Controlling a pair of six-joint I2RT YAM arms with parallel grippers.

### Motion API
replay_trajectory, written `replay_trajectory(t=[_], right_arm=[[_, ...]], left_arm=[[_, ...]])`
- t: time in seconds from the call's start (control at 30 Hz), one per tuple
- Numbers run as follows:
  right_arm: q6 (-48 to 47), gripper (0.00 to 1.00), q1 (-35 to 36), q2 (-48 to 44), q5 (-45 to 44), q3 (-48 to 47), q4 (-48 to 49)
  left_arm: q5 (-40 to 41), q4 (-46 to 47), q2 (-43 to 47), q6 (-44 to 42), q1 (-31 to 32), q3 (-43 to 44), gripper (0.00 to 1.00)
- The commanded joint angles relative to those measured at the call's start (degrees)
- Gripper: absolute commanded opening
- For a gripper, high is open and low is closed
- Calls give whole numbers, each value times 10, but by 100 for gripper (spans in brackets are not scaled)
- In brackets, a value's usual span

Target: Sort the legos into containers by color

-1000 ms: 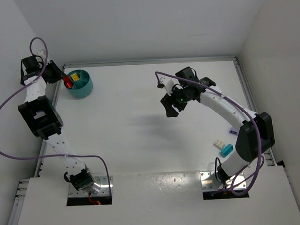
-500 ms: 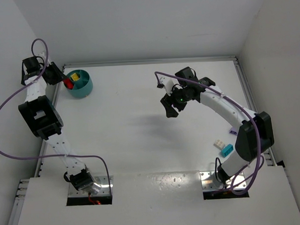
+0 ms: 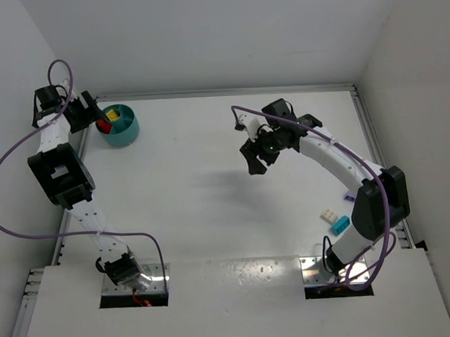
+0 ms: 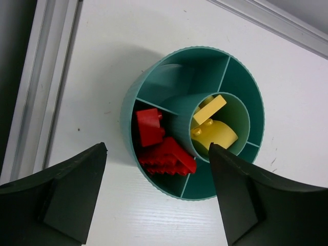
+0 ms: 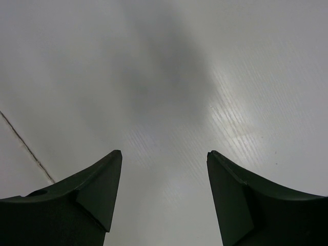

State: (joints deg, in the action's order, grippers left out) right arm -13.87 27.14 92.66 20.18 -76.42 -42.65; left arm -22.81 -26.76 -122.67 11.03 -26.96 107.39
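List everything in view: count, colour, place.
bowl: one, teal, divided, far left corner of the table
red legos: two, red, in one outer compartment of the bowl
yellow legos: two, yellow, in the bowl's centre compartment
cyan lego: one, cyan, on the table by the right arm
white lego: one, white, beside the cyan lego
purple lego: one, purple, partly hidden by the right arm
table: one, white
left tool: black, open above the bowl
right tool: black, open, empty

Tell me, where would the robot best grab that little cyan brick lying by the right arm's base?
Probably from straight above, with the right tool closing across the cyan brick's narrow width. It lies flat on the table, so only its top is open, and a pale brick sits close beside it.
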Motion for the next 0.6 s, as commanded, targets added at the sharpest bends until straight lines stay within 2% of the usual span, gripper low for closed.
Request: replay_trajectory(t=[0.0,0.17,0.23,0.3,0.33,0.43,0.57], right_arm=[[3,68,-2,-13,2,-20,3],[9,64,-16,-44,-55,12,3],[-4,62,-39,-65,-81,31,-4],[-29,60,-61,-90,-106,87,-19],[-29,60,-70,-98,-112,101,-28],[-56,60,-111,-129,-145,167,-49],[-93,60,-173,-205,-189,243,-69]], left_arm=[[-24,28,37,15,3,4,86],[-58,39,79,27,3,59,86],[-64,39,103,6,9,64,88],[-64,16,148,-36,21,64,100],[-64,7,166,-55,26,59,100],[-64,-17,249,-121,52,-8,100],[-64,-34,359,-152,92,-168,100]])
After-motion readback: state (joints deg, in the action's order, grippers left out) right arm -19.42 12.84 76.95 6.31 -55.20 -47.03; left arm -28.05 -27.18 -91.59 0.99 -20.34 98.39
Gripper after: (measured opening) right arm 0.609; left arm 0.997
